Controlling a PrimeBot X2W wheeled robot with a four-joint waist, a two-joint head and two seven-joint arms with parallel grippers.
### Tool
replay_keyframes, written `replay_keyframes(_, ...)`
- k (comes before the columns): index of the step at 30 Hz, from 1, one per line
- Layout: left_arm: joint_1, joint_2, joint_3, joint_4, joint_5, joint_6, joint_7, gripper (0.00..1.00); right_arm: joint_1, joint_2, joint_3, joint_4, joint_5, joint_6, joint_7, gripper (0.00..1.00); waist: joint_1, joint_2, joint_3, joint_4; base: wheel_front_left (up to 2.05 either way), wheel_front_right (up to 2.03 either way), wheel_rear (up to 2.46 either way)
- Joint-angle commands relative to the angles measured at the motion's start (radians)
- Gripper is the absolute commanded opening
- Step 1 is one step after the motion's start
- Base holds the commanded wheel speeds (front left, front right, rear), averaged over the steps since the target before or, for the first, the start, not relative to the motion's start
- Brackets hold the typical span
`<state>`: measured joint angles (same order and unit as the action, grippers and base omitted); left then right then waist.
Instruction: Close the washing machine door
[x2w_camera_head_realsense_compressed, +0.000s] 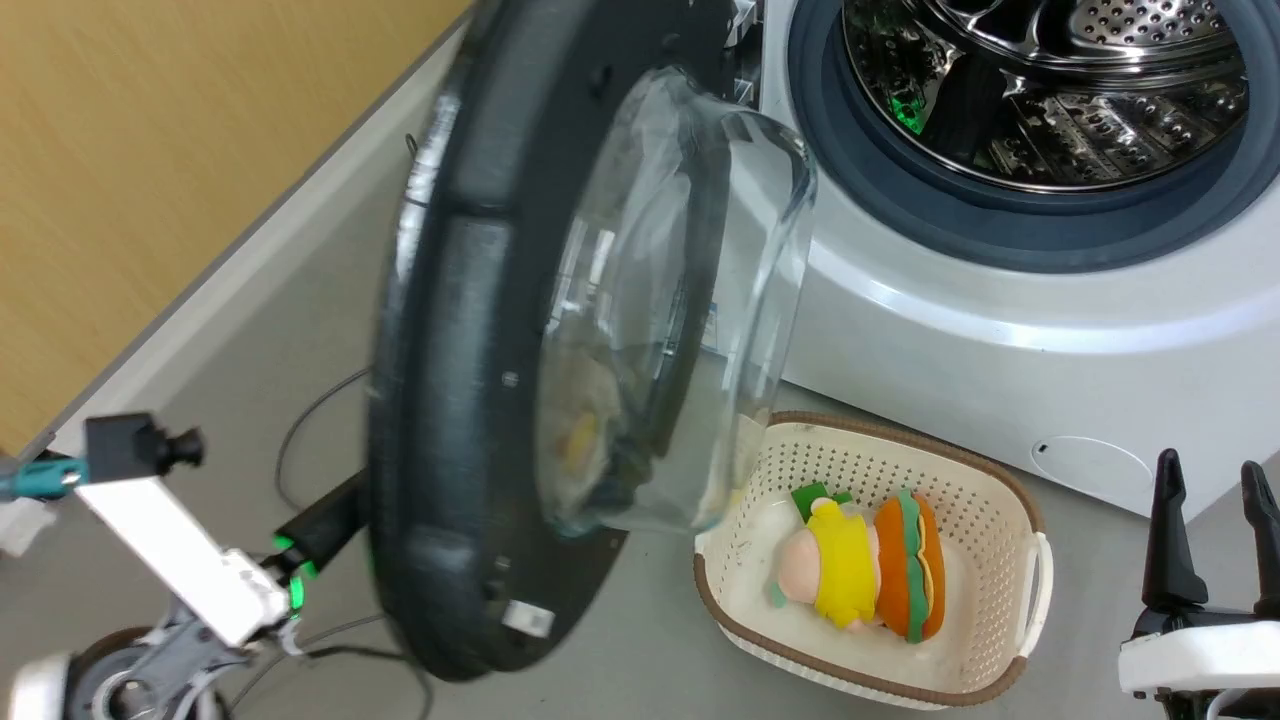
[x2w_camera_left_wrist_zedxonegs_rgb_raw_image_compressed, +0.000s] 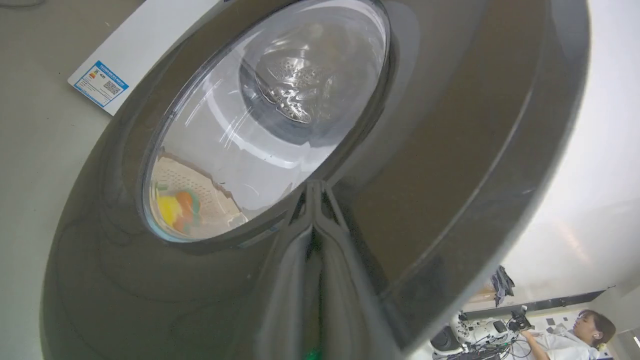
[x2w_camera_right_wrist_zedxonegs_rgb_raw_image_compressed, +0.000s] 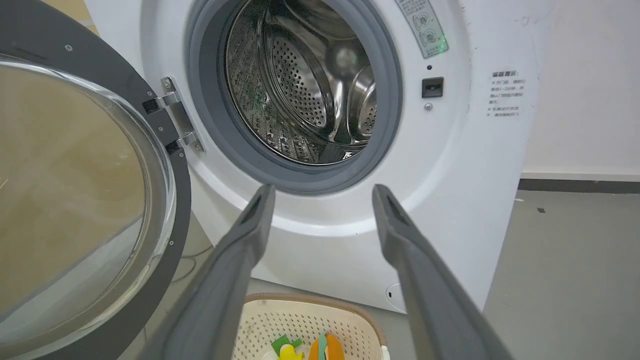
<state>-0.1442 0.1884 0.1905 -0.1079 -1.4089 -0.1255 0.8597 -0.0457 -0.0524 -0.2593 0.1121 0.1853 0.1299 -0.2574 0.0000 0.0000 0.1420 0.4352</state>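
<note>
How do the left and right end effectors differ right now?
The left end effector is shut, its tips at the glossy outer face of the washing machine door. The right end effector is open, holding nothing, aimed at the washing machine. Both have two long dark fingers.

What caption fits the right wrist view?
Right gripper, open, faces the washing machine and steel drum; washing machine door stands open, laundry basket below.

Blurred in the head view, the washing machine door (x2w_camera_head_realsense_compressed: 460, 400) hides the tips of the left gripper (x2w_camera_left_wrist_zedxonegs_rgb_raw_image_compressed: 314, 192). The basket (x2w_camera_right_wrist_zedxonegs_rgb_raw_image_compressed: 280, 325), perhaps holding a toy burger (x2w_camera_right_wrist_zedxonegs_rgb_raw_image_compressed: 326, 350), is cut by the right wrist view's bottom edge.
</note>
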Motion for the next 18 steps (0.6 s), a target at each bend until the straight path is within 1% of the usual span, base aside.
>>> replay_keyframes(1,0.003,-0.01,-0.034,-0.047,0.015,-0.005,-0.025,0.0,-0.015,0.002,0.002,0.002,0.003,0.001,-0.004,1.0,0.0,0.0,0.0,-0.004,0.0,0.0,0.0)
replay_keyframes(5,-0.007,-0.029,-0.126,-0.095,0.033,-0.005,-0.075,0.0,-0.018,0.002,0.011,0.003,0.004,0.001,-0.004,1.0,0.0,0.0,-0.003,-0.022,0.0,0.0,0.0)
replay_keyframes(9,-0.017,-0.035,-0.238,-0.111,0.036,-0.005,-0.097,0.0,-0.021,0.002,0.013,-0.001,0.003,0.001,-0.004,1.0,0.0,0.0,-0.002,-0.059,0.0,0.0,0.0)
replay_keyframes(12,-0.033,-0.041,-0.311,-0.098,0.042,-0.005,-0.135,0.0,-0.025,0.002,0.015,0.0,0.0,0.001,-0.004,1.0,0.0,0.0,0.002,-0.096,0.0,0.0,0.0)
replay_keyframes(18,-0.096,-0.051,-0.449,-0.021,0.065,-0.005,-0.256,0.0,-0.032,0.002,0.009,-0.002,-0.004,0.001,-0.004,1.0,0.0,0.0,0.015,-0.182,0.0,0.0,0.0)
